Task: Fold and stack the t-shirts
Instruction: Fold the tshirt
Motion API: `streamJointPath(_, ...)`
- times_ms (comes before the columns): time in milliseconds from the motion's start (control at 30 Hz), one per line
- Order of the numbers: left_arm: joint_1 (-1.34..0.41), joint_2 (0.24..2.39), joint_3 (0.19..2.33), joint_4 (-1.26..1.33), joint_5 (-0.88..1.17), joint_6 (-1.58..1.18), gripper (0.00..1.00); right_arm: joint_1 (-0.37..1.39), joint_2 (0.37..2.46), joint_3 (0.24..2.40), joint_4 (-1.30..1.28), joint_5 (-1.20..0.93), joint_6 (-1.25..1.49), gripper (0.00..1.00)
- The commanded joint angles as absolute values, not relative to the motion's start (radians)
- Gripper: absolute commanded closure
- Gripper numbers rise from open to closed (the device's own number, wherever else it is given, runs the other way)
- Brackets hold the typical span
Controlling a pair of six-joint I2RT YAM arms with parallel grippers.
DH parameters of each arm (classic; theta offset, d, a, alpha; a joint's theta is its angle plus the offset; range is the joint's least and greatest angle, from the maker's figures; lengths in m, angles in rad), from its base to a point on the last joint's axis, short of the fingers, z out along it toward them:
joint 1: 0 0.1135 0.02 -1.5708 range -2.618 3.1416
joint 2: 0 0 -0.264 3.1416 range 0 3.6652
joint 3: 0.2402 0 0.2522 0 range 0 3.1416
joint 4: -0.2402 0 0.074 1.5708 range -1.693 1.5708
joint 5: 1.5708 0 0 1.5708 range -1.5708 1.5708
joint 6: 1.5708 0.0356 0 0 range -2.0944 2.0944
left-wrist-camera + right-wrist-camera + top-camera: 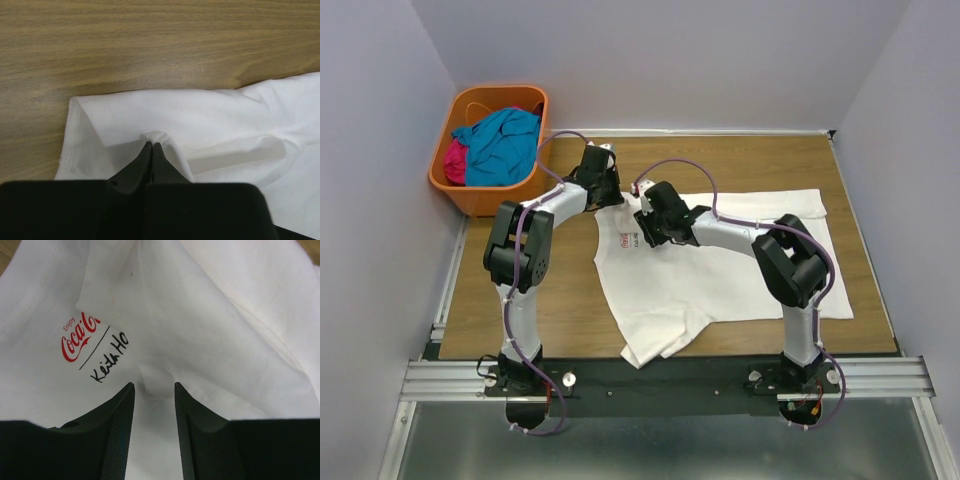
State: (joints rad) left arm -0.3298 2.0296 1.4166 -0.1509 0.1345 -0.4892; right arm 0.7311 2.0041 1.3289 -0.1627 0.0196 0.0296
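A white t-shirt with a small red logo and black handwriting lies spread on the wooden table. My left gripper is shut on a pinched fold of the white t-shirt near its far left edge, by a sleeve. My right gripper is open, its fingers either side of a small raised fold of the same shirt, next to the logo. In the top view both grippers, left and right, sit at the shirt's far left part. A teal-blue t-shirt and a magenta t-shirt lie in the basket.
An orange basket stands at the back left corner of the table. The shirt's near corner reaches the table's front edge. Grey walls close in on the left, back and right.
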Motion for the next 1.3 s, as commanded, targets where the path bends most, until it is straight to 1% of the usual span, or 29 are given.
streamJointPath(0,-0.334,2.051,1.44,-0.132,0.112,-0.468,1.0,0.733,2.025,1.365,-0.132,0.1,0.009,0.57)
streamJointPath(233,-0.334,2.06,1.45,-0.14,0.112,-0.465,1.0,0.733,2.048,1.362,-0.133,0.071,-0.02,0.62)
streamJointPath(333,-0.334,2.062,1.451,-0.14,0.113,-0.466,1.0,0.735,2.048,1.345,-0.132,0.069,-0.026,0.66)
streamJointPath(467,-0.333,2.063,1.45,-0.14,0.118,-0.469,1.0,0.733,2.04,1.328,-0.133,0.063,-0.031,0.68)
streamJointPath(533,-0.334,2.063,1.45,-0.14,0.118,-0.471,1.0,0.735,2.04,1.325,-0.133,0.054,-0.034,0.73)
streamJointPath(600,-0.334,2.066,1.451,-0.138,0.12,-0.471,1.0,0.735,2.043,1.325,-0.132,0.049,-0.038,0.76)
streamJointPath(633,-0.334,2.066,1.451,-0.138,0.12,-0.471,1.0,0.735,2.046,1.325,-0.133,0.048,-0.04,0.76)
streamJointPath(700,-0.334,2.065,1.45,-0.14,0.12,-0.472,1.0,0.735,2.048,1.324,-0.135,0.041,-0.043,0.81)
streamJointPath(833,-0.334,2.06,1.445,-0.138,0.118,-0.472,1.0,0.735,2.045,1.318,-0.135,0.055,-0.045,0.93)
streamJointPath(867,-0.334,2.057,1.445,-0.138,0.117,-0.474,1.0,0.735,2.043,1.318,-0.135,0.058,-0.046,0.99)
streamJointPath(1100,-0.334,2.033,1.427,-0.13,0.115,-0.476,1.0,0.733,2.017,1.319,-0.137,0.041,-0.043,0.99)
streamJointPath(1200,-0.334,2.036,1.425,-0.132,0.117,-0.477,1.0,0.735,2.013,1.321,-0.138,0.02,-0.044,0.89)
streamJointPath(1233,-0.333,2.037,1.425,-0.13,0.12,-0.479,1.0,0.735,2.011,1.321,-0.143,0.006,-0.046,0.79)
streamJointPath(1267,-0.334,2.039,1.424,-0.13,0.12,-0.477,1.0,0.735,2.011,1.319,-0.143,0.006,-0.046,0.76)
